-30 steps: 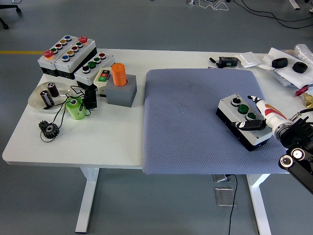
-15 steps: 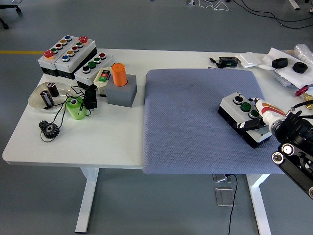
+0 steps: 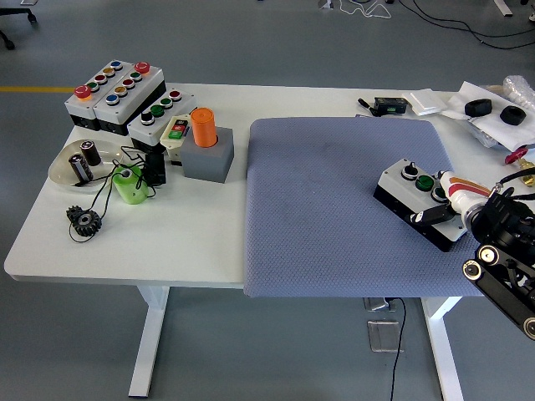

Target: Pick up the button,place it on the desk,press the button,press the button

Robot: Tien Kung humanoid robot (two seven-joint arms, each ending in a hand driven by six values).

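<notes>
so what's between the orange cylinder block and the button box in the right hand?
Head view: only bare blue mat between the orange cylinder and the button box in the right hand.

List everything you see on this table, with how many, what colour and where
button box: 1, white top, black base, on mat's right, gripped
mat: 1, grey-blue, table's right half
button boxes: 3, white, far left
orange cylinder: 1, in grey block
dish: 1, clear, left, holding cylinders
green spool: 1, beside dish
gear: 1, black, front left
black pieces: 2, far right corner
right hand: 1, black, white and orange, holding the button box
</notes>
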